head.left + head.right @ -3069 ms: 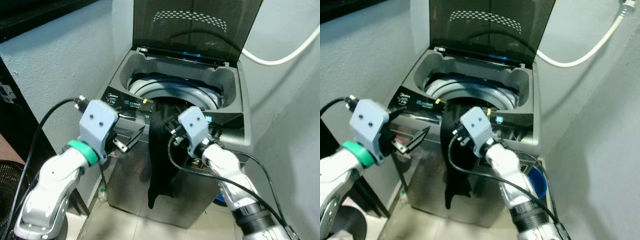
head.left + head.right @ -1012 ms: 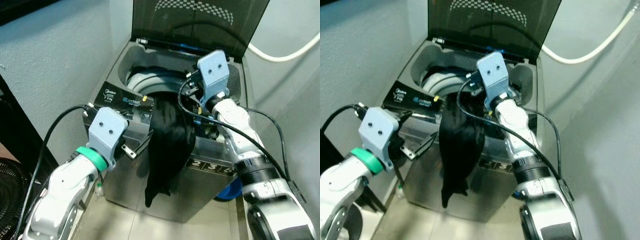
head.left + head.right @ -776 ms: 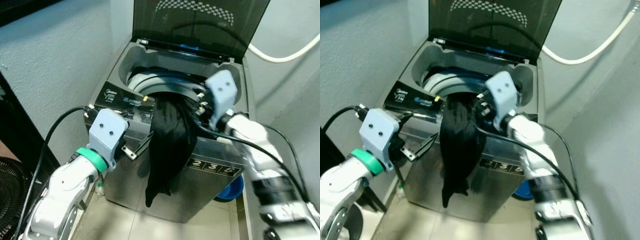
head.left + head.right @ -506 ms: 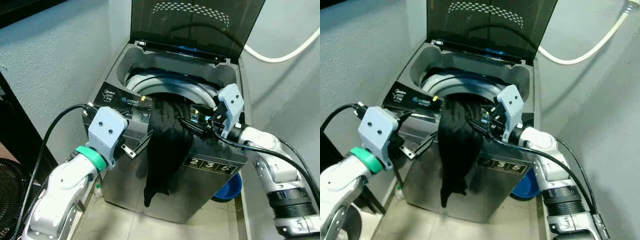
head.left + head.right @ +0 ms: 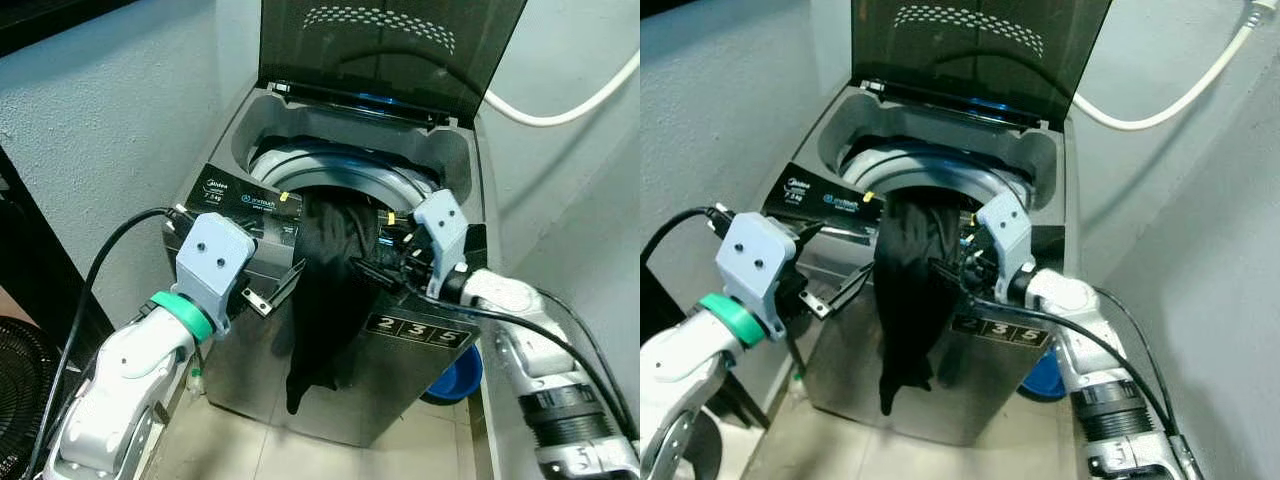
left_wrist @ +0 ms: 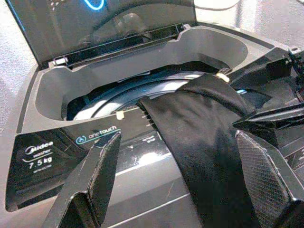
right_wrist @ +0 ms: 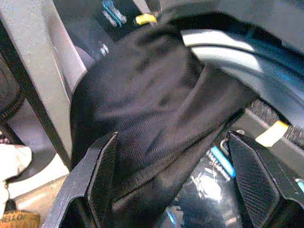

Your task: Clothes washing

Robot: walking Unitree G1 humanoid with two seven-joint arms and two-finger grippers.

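Washing machine: a top-loading washing machine [image 5: 420, 345] stood against the grey wall, its dark tinted lid [image 5: 390, 50] raised upright at the far side; the round drum opening [image 5: 345, 180] lay open below it.
Garment: a black garment [image 5: 330, 290] hung over the machine's near rim, its upper part inside the drum opening and its longer part draped down the front panel toward the floor.
Control panel: a dark control panel [image 5: 245, 205] ran along the near edge, left of the garment; number stickers [image 5: 418, 330] sat on the front to the right of it.
Right claw: the right claw [image 7: 173, 178] was at the near rim, right of the garment, its two black fingers [image 7: 102, 175] spread apart on either side of the bunched cloth; whether they touched the cloth could not be told.
Left claw: the left claw [image 5: 272, 288] hovered in front of the machine's near left corner, just left of the hanging cloth, fingers [image 6: 95, 178] wide apart and holding nothing.
Hose: a white hose [image 5: 560, 105] curved across the wall to the far right.
Basin: a blue basin [image 5: 455, 375] sat on the floor at the machine's right side.
Fan: a black wire fan guard [image 5: 20, 380] stood at the near left.
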